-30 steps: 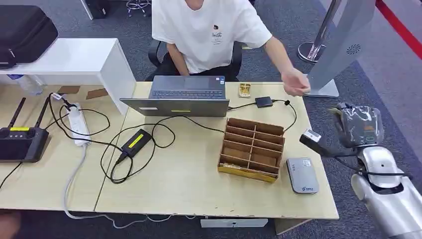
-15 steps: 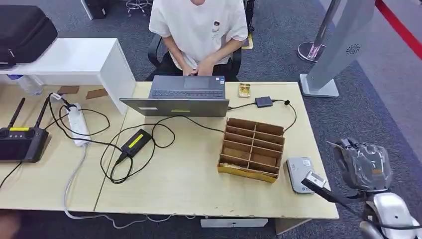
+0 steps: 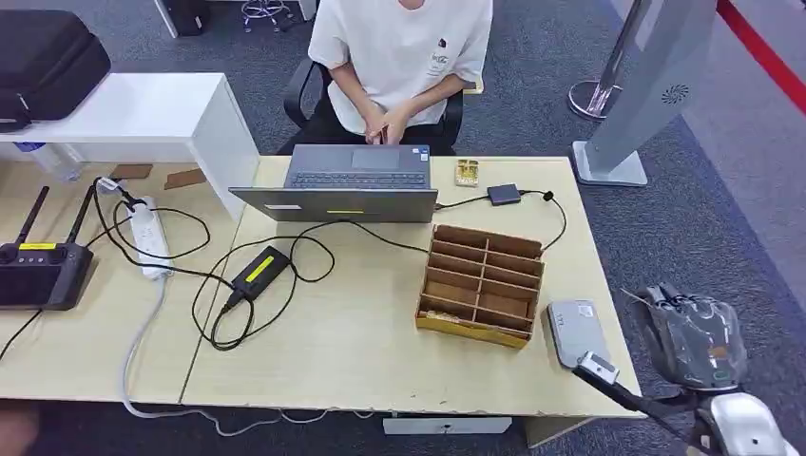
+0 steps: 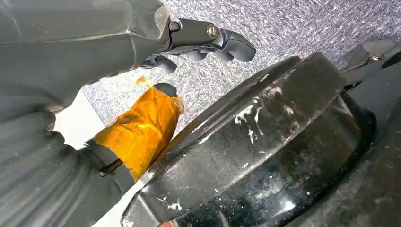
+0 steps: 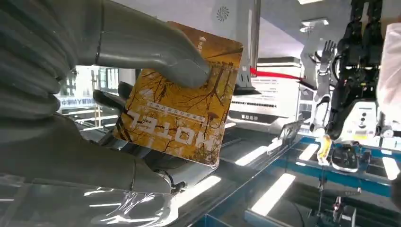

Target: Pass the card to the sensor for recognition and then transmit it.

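Observation:
My right hand (image 3: 699, 340) hangs just off the table's right edge, level with the grey card reader (image 3: 575, 331) that lies flat beside the wooden organiser. In the right wrist view this hand (image 5: 94, 90) pinches a yellow card marked HOTEL (image 5: 182, 111) between the thumb and the fingers. A dark stalk with a white tip (image 3: 596, 367) reaches from the wrist over the reader's near corner. In the left wrist view my left hand (image 4: 142, 71) hangs over grey carpet, its fingers apart and holding nothing; orange tape wraps one finger.
A wooden compartment organiser (image 3: 483, 283) stands left of the reader. A laptop (image 3: 347, 185), a charger and cables cover the table's middle and back. A person in a white shirt (image 3: 404, 52) sits behind the laptop. A grey kiosk stand (image 3: 646, 85) rises at the back right.
My right hand has come down along the table's right edge to beside the reader. The person has drawn the outstretched hand back to the laptop.

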Robot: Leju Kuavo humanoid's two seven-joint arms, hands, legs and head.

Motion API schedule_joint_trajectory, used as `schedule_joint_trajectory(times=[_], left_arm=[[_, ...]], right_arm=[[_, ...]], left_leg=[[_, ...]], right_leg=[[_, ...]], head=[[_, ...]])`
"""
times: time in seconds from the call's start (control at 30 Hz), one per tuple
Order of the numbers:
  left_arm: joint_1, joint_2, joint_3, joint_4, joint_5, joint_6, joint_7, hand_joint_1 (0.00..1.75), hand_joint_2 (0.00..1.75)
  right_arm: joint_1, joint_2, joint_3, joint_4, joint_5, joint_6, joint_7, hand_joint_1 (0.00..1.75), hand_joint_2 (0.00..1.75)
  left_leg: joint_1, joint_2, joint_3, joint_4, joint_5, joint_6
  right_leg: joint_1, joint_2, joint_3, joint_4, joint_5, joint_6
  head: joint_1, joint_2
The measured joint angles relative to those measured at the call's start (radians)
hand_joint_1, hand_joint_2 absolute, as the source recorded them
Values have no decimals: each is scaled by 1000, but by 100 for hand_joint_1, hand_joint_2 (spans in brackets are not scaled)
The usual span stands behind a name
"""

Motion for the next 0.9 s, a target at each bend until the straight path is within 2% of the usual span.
schedule_joint_trajectory(times=[0.2, 0.4, 0.9], left_arm=[[-3, 0, -16, 0, 0, -2, 1, 0, 175], [-6, 0, -26, 0, 5, -3, 1, 0, 175], [-8, 0, -40, 1, 15, -2, 1, 0, 175]], right_arm=[[-65, 55, 16, 111, 61, -1, 3, 175, 175], [-144, 106, 66, 212, 88, 0, 4, 175, 175], [-173, 174, 141, 288, 107, -5, 15, 175, 175]], left_leg=[[0, 1, 0, 0, 0, 0], [0, 1, 0, 0, 1, 0], [0, 0, 0, 0, 1, 0]], right_leg=[[0, 1, 0, 0, 0, 0], [0, 1, 0, 1, 0, 0], [0, 0, 0, 1, 0, 0]], head=[[0, 0], [0, 0], [0, 0]])
